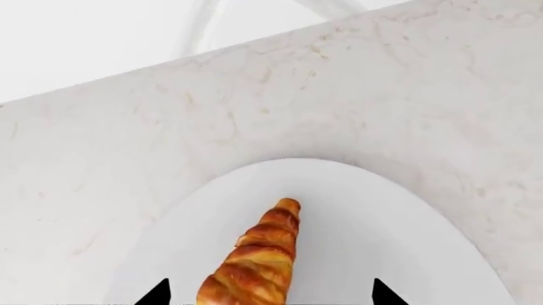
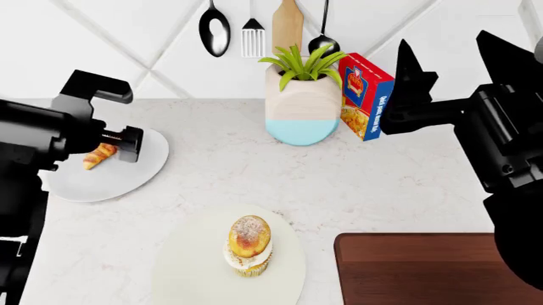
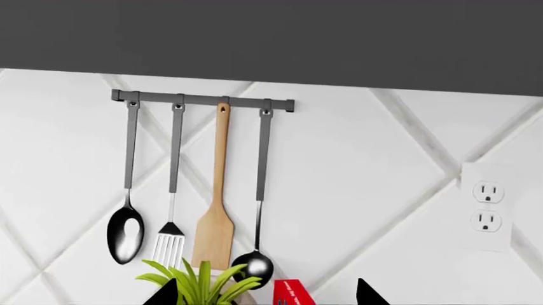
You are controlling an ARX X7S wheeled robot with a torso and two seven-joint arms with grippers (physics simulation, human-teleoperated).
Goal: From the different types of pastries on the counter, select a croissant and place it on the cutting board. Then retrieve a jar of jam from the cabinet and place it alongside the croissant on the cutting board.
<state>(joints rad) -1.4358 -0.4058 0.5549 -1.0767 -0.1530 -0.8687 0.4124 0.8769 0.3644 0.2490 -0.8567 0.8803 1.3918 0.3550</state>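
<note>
Left wrist: golden (ridged, flaky) croissant (image 1: 254, 264).

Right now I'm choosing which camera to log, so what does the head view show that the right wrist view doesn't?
Head view only: croissant on a plate, cupcake, cutting board, counter, left tool open at the croissant. Right wrist view only: wall outlet, the rail holding the utensils. Both: hanging utensils, plant, red box.
</note>
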